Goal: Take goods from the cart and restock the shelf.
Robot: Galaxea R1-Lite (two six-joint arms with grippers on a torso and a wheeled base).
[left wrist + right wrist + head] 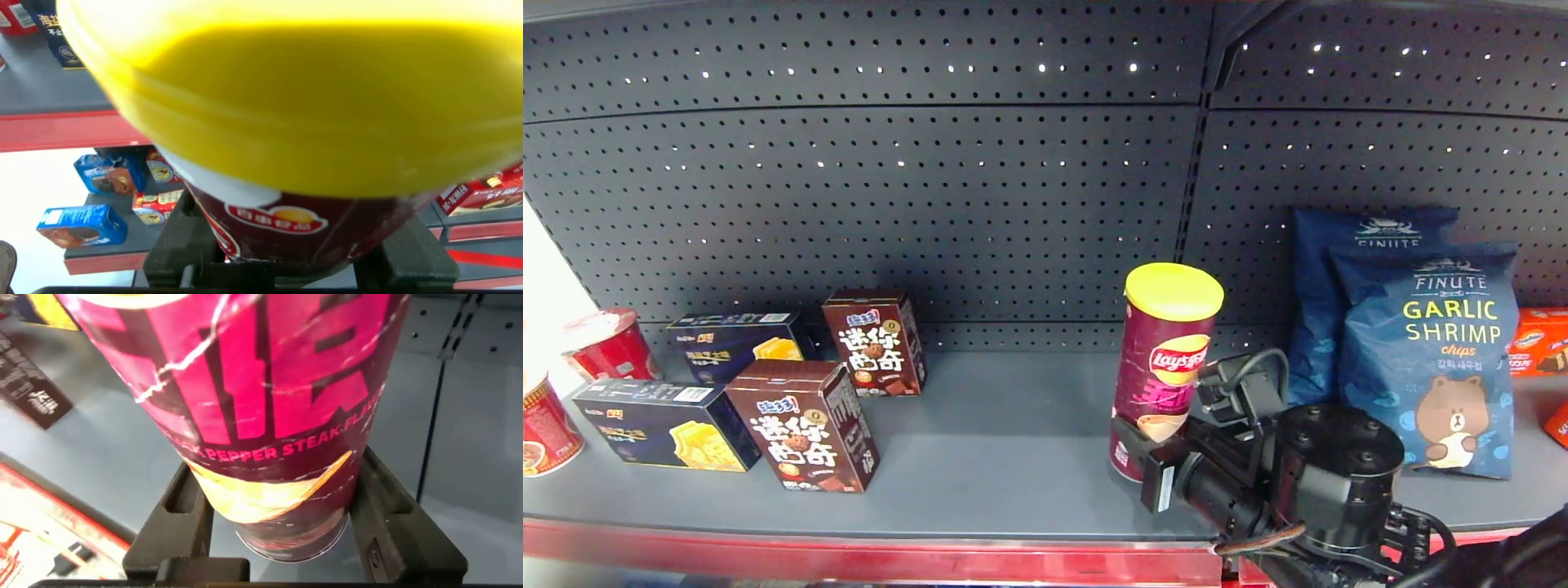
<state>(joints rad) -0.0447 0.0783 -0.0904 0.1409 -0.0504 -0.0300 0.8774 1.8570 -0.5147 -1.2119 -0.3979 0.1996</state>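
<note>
Our right gripper (1134, 457) is clamped low around the magenta cardboard crisp tube with a yellow plastic lid (1164, 359). The tube is held upright just above the grey metal shelf (996, 457), between the brown cookie boxes (805, 425) and the blue foil snack bags (1421, 351). Our left gripper (290, 249) pinches a second dark-red tube with a yellow lid (310, 122), with stocked lower shelves (98, 261) behind it.
</note>
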